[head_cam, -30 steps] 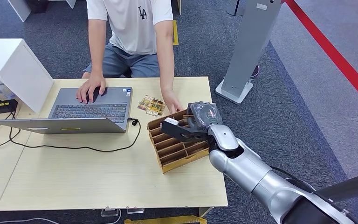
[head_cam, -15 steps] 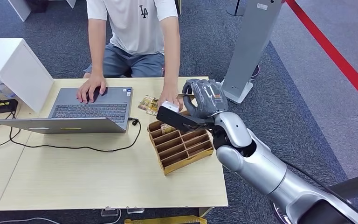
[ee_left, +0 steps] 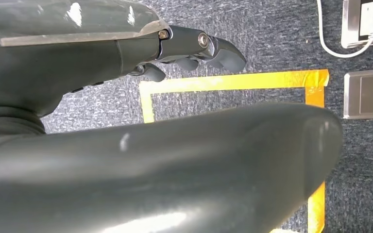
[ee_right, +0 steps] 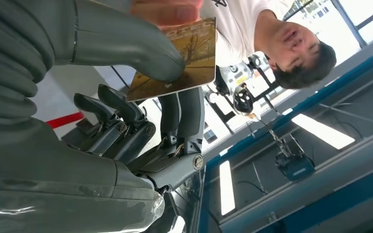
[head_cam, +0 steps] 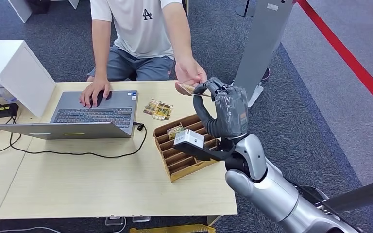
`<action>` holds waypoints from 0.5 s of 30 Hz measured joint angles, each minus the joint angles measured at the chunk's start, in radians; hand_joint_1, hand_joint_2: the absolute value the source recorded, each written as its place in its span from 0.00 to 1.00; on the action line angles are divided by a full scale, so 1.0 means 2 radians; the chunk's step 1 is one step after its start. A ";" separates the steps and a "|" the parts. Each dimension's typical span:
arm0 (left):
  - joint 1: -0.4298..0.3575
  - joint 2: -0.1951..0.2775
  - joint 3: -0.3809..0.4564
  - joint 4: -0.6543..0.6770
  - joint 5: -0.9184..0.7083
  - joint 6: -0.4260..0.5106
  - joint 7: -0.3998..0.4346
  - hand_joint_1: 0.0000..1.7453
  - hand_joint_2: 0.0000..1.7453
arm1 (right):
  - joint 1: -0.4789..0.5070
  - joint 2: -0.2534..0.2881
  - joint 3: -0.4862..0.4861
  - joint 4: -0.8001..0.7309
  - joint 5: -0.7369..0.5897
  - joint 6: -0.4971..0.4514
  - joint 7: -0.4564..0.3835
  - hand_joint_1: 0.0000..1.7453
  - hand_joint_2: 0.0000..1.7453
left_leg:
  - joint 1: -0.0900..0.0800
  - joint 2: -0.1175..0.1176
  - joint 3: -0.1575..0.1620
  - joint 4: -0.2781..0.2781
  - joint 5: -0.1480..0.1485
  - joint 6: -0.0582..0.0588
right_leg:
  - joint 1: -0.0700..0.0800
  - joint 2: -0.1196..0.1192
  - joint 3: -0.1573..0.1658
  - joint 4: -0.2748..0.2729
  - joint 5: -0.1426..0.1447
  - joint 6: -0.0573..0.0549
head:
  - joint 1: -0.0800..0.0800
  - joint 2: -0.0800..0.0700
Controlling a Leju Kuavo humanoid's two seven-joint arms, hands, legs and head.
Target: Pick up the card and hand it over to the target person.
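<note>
My right hand is raised above the table's far right edge and pinches a small tan picture card between thumb and fingers. The seated person in a white shirt reaches out, and the person's hand grips the same card from the far side. In the right wrist view the card sits between my thumb and the dark fingers, with the person's fingertips on its far edge. My left hand hangs over the carpet, holding nothing, fingers apart from the thumb.
A wooden slotted organizer stands below my right hand, one card in a slot. Loose cards lie beside an open laptop, where the person's other hand rests. A white cabinet stands left, a grey stand right.
My right hand rose from the organizer with the card, up and toward the person. The person's hand lifted off the table and took hold of the card.
</note>
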State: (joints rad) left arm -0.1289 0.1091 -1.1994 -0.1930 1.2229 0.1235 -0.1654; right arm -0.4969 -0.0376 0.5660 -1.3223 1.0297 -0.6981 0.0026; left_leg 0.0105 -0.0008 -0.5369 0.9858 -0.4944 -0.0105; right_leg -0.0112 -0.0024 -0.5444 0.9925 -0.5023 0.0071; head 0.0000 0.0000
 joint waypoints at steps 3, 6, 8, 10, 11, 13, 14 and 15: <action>-0.002 0.000 -0.002 0.000 0.000 -0.003 0.001 0.00 0.00 | 0.018 0.030 -0.044 0.005 0.025 0.000 -0.055 1.00 1.00 | 0.000 0.000 0.000 0.000 0.000 0.000 | 0.000 0.000 0.000 0.000 0.000 0.000 | 0.000 0.000; -0.003 0.000 -0.003 0.000 0.000 -0.004 0.001 0.00 0.25 | 0.027 0.041 -0.062 0.003 0.037 0.000 -0.075 0.75 1.00 | 0.000 0.000 -0.001 0.000 0.000 0.000 | 0.000 0.000 0.000 0.001 0.000 0.000 | 0.000 0.000; -0.002 0.000 -0.005 -0.001 -0.001 -0.006 0.001 0.00 0.75 | 0.034 0.047 -0.069 0.005 0.036 0.000 -0.086 0.25 1.00 | 0.000 0.000 0.000 0.000 0.000 0.000 | 0.000 0.000 0.000 0.000 0.000 0.000 | 0.000 0.000; -0.001 0.001 -0.005 -0.001 0.000 -0.007 -0.002 0.00 1.00 | 0.042 0.059 -0.082 0.016 0.012 0.000 -0.114 0.00 1.00 | 0.000 0.000 -0.001 0.000 0.000 0.000 | 0.000 0.000 0.000 0.000 0.000 0.000 | 0.000 0.000; 0.001 0.002 -0.003 0.000 0.003 -0.007 -0.004 0.00 0.75 | 0.042 0.063 -0.085 0.025 -0.015 0.000 -0.128 0.00 1.00 | 0.000 0.000 -0.001 0.000 0.000 0.000 | 0.000 0.000 0.000 0.000 0.000 0.000 | 0.000 0.000; 0.004 0.002 0.003 0.000 0.010 -0.004 -0.008 0.00 0.25 | 0.036 0.061 -0.071 0.051 -0.117 0.000 -0.149 0.00 1.00 | 0.000 0.000 -0.001 0.000 0.000 0.000 | 0.000 0.000 0.000 0.000 0.000 0.000 | 0.000 0.000; 0.005 0.002 0.005 0.000 0.014 -0.003 -0.008 0.00 0.00 | 0.027 0.052 -0.050 0.066 -0.189 0.000 -0.154 0.00 1.00 | 0.000 0.000 -0.001 0.000 0.000 0.000 | 0.000 0.000 0.000 0.000 0.000 0.000 | 0.000 0.000; 0.006 0.003 0.007 0.000 0.017 -0.001 -0.007 0.00 0.00 | 0.019 0.043 -0.029 0.080 -0.260 0.000 -0.158 0.00 1.00 | 0.000 0.000 -0.001 0.000 0.000 0.000 | 0.000 0.000 0.000 0.000 0.000 0.000 | 0.000 0.000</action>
State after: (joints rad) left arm -0.1171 0.1150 -1.1847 -0.1933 1.2571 0.1215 -0.1803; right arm -0.4595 0.0481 0.5073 -1.1632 0.5106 -0.6981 -0.3128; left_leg 0.0106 -0.0004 -0.5380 0.9864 -0.4947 -0.0104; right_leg -0.0112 -0.0023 -0.5452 0.9930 -0.5026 0.0072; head 0.0000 0.0000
